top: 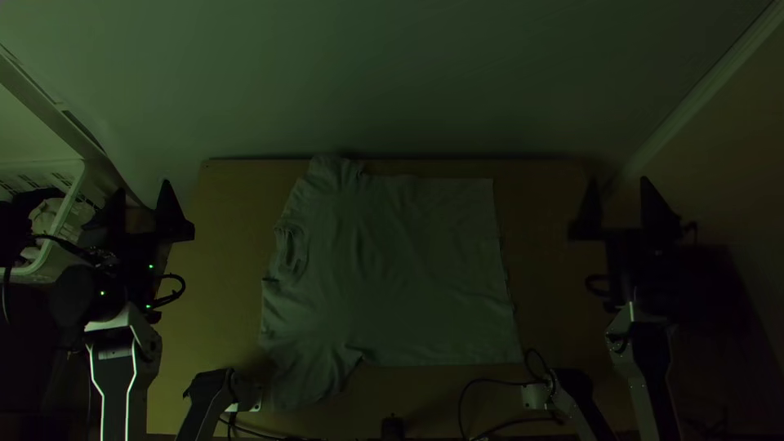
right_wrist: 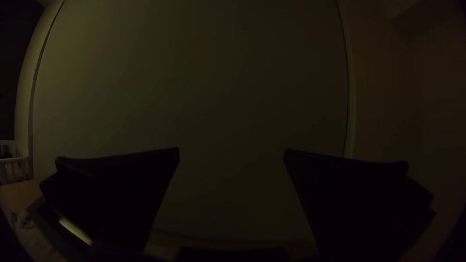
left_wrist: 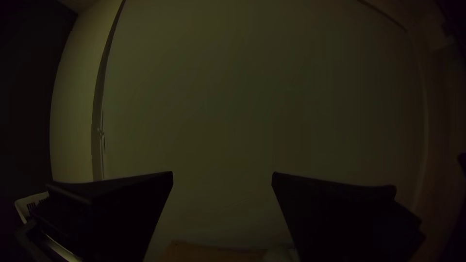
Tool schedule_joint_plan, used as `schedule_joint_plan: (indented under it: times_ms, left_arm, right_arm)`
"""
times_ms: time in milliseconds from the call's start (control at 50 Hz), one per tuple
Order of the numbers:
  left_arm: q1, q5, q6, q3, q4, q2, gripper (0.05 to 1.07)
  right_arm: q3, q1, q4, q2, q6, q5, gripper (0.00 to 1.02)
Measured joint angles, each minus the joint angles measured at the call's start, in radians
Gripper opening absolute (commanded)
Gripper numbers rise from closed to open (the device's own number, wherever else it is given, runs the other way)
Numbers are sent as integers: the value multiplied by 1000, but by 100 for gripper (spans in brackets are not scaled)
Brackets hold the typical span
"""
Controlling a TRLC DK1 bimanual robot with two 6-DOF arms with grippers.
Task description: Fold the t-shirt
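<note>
Grey, soft-looking knit: t-shirt point(top: 408, 269) spread on wooden table point(top: 224, 245), collar point(top: 291, 251) toward left gripper point(top: 144, 186), hem point(top: 501, 261) toward right gripper point(top: 619, 181). Both pairs of jaws parted, nothing gripped; cloth left untouched between them. Light, limp handling to be expected; not fragile, though easily rucked if dragged. For a lengthwise fold, best grasped at near sleeve point(top: 306, 382) and near hem corner point(top: 513, 354), both lifted together.
</note>
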Motion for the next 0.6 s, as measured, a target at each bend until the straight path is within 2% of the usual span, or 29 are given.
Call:
schedule_joint_plan:
  times_ms: [260,600]
  left_arm:
    - [-53,0,0,225,-30,210,103]
    - [-116,0,0,347,-31,430,103]
  right_arm:
    - [185,35,0,211,0,0,99]
    - [349,102,-39,408,3,15,99]
